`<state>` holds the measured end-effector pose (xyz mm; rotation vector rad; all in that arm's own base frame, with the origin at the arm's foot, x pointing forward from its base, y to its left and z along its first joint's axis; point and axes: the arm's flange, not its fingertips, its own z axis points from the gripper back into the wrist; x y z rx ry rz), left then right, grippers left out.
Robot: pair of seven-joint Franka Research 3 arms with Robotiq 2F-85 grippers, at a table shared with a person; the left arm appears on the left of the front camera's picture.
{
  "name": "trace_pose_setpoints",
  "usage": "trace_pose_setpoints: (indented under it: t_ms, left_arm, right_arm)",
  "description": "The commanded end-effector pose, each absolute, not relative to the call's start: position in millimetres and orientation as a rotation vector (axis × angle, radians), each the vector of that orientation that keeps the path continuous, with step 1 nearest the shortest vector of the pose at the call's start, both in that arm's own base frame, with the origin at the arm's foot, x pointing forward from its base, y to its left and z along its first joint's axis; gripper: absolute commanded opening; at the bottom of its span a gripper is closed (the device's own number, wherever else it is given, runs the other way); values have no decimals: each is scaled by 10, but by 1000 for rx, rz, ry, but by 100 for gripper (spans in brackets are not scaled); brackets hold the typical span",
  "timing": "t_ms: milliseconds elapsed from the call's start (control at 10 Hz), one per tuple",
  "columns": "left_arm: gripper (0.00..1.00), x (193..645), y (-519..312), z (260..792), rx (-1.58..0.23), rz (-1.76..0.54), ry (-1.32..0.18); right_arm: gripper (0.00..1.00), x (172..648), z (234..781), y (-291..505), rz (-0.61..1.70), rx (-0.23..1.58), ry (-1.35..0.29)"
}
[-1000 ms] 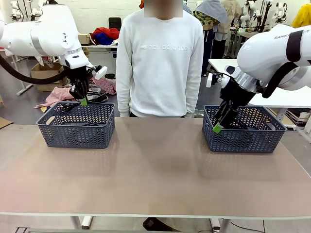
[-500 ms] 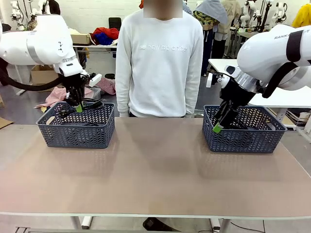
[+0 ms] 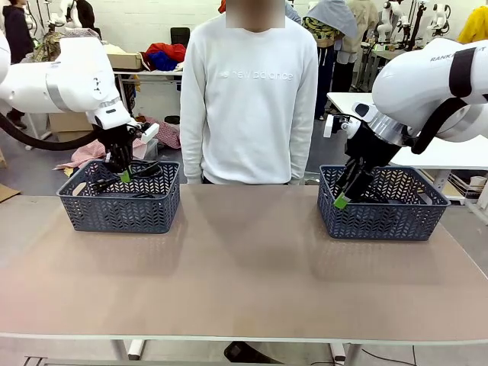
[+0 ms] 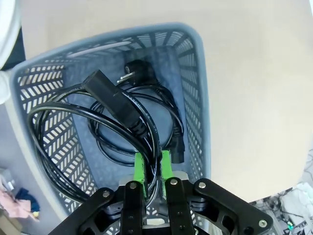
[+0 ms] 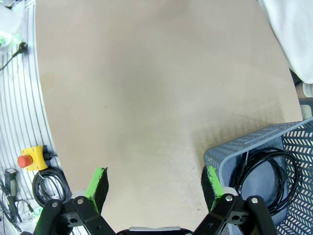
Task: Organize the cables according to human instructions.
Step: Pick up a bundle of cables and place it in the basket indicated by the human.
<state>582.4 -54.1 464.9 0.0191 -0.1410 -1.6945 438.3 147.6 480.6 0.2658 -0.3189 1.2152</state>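
Glossy white rounded left arm [image 3: 65, 72], grey band, thick black hose trailing. Bulky white right arm [image 3: 427, 84], black band, dark lettering, black cable looped. Black grippers, silver screws, green pads [image 5: 98, 183]. Person: white sweatshirt [image 3: 250, 99], pale chest lettering.

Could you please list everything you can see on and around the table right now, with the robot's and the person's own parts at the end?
Baskets: two, dark grey. Left basket and right basket stand on the table, toward its far edge.
Held cable: one, black, looped, pinched above the left basket.
Other cable: one, black, on the left basket's floor.
Cable in right basket: one, black, coiled.
Table: one, tan.
Emergency stop button: one, red on yellow, below the table edge.
Left gripper: black with green pads, shut on the held cable.
Right gripper: open, at the right basket's near corner.
Person: one, white sweatshirt, standing at the far side.
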Motion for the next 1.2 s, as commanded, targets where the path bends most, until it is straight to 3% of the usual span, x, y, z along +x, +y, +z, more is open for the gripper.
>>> trace_pose_setpoints:
  t_ms: [0, 200, 300, 500, 600, 700, 800, 900, 1000, 1100]
  left_arm:
    - [3, 5814, -509, 4591, 17, -1659, -184]
    - [3, 5836, -509, 4541, 27, -1649, -202]
    - [30, 5841, -504, 4519, 26, -1636, -217]
    - [34, 5864, -497, 4506, 19, -1613, -235]
    - [53, 5877, -494, 4508, 8, -1601, -223]
    - [48, 5887, -509, 4558, -4, -1597, -209]
    - [73, 5908, -516, 4617, -21, -1587, -193]
    - [68, 5925, -537, 4665, -40, -1581, -172]
    - [92, 5940, -559, 4706, -67, -1581, -152]
    - [87, 5955, -583, 4743, -76, -1579, -126]
  right_arm:
    - [100, 4384, 4825, 1480, 1213, 262, -324]
    - [100, 4384, 4825, 1480, 1213, 262, -324]
    - [100, 4384, 4825, 1480, 1213, 262, -324]
    - [100, 4384, 4825, 1480, 1213, 262, -324]
    - [100, 4384, 4825, 1480, 1213, 262, -324]
    - [100, 4384, 4825, 1480, 1213, 262, -324]
    - [100, 4384, 4825, 1480, 1213, 262, -324]
    - [100, 4384, 4825, 1480, 1213, 262, -324]
    - [100, 4384, 4825, 1480, 1213, 262, -324]
    - [100, 4384, 4825, 1480, 1213, 262, -324]
